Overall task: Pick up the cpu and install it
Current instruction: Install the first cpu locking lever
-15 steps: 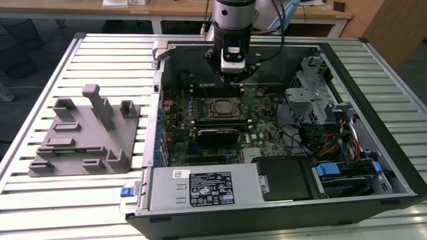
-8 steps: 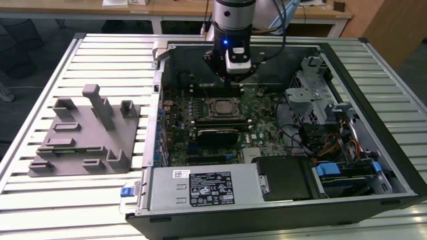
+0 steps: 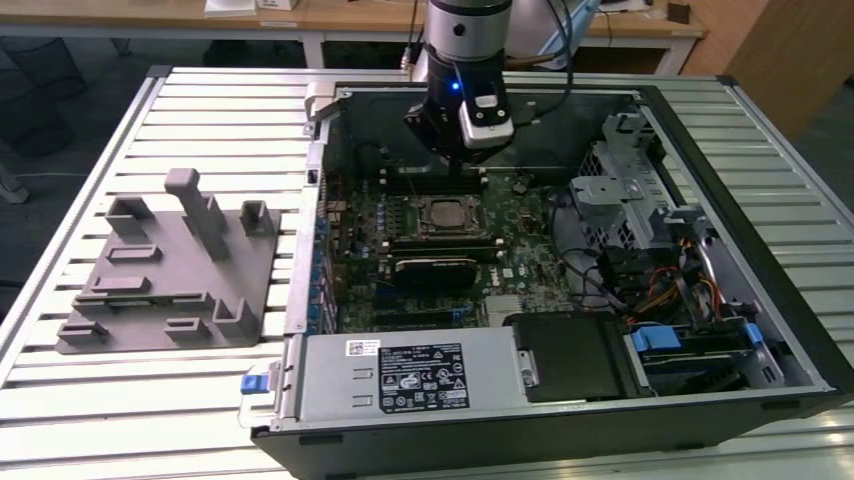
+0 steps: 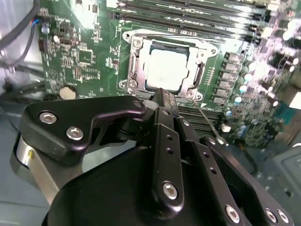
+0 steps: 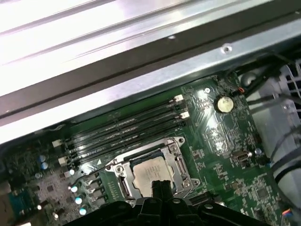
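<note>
**Risks around the seated cpu [image 4: 165,70]**

We see the cpu lying flat inside the socket frame [image 4: 130,63] on the motherboard [image 4: 84,56], metal top up and square to the frame. The gripper [image 4: 162,93] hangs over the chip's near edge, its two fingers pressed together with nothing between them. We cannot tell from either wrist view whether the tips touch the lid. In the exterior view the gripper [image 3: 458,158] appears to stand above the socket.

We judge the main hazard to be a sideways or downward push from those closed tips. It could skew the chip on the contacts beneath it or scrape the lid. A thin lever wire [image 4: 209,123] runs just beside the socket, and a finger could snag it.

Room is tight on several sides. The memory slots [image 5: 127,129] lie just beside the frame, with the case wall [image 5: 197,61] beyond them. In the exterior view a black rectangular block [image 3: 434,270] sits near the socket on the opposite side. The drive cage [image 3: 627,190] and cables [image 3: 654,290] crowd the exterior view's right. Straight up looks to us like the open way.
</note>
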`<state>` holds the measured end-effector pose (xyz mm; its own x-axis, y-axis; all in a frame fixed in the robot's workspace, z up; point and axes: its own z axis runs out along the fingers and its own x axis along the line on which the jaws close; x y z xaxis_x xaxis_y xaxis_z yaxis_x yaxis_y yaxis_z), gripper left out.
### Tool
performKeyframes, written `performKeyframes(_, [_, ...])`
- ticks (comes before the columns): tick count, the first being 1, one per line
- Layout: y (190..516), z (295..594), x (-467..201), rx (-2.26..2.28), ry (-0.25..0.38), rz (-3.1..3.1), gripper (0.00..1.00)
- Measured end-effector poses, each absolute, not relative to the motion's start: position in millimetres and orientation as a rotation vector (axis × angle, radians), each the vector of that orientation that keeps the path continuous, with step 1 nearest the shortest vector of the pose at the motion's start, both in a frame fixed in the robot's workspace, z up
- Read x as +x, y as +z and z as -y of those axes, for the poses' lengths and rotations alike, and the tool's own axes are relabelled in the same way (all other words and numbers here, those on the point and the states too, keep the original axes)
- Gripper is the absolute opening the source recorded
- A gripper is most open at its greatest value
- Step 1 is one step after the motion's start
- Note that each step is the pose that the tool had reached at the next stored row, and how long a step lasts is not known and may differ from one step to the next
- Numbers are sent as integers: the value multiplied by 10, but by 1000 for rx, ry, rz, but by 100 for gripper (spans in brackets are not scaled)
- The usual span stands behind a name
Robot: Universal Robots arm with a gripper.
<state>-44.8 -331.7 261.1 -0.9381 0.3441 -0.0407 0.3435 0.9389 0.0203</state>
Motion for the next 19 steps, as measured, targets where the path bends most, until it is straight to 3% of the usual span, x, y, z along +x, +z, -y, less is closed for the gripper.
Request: performKeyframes(19, [2580,3295,-454,137,21,-3106,11])
